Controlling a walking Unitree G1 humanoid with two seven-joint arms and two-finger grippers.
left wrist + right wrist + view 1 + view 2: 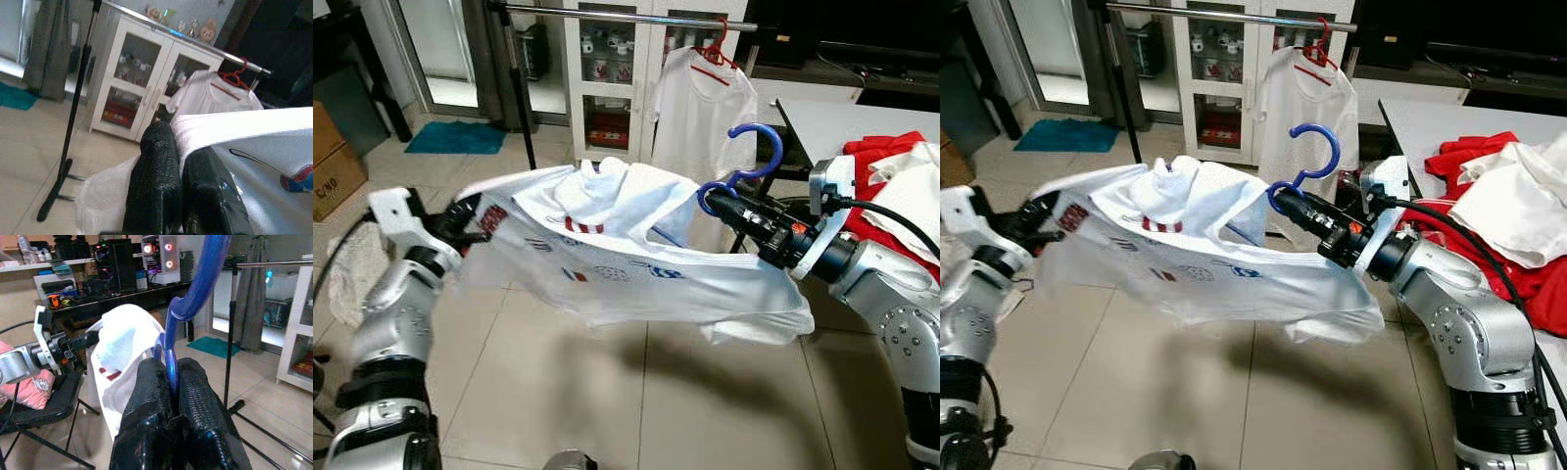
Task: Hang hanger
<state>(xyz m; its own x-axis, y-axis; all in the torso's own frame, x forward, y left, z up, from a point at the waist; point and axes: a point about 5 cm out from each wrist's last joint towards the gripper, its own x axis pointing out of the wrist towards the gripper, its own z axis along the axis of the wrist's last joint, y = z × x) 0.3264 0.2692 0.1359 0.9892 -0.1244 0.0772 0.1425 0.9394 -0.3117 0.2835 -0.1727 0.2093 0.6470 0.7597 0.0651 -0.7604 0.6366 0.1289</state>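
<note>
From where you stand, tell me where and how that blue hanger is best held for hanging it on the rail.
Grip the blue hanger at its neck, below the hook, coming from the side, as the right gripper does. That leaves the upright hook free to go over the rail. The left gripper holds the white shirt at its far end.

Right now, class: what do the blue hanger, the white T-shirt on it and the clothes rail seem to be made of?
Blue hanger: probably plastic, smooth and glossy in one solid colour.
White T-shirt: thin soft fabric, likely cotton; it sags and folds between both grippers.
Clothes rail: looks like metal, a shiny silver tube.
</note>
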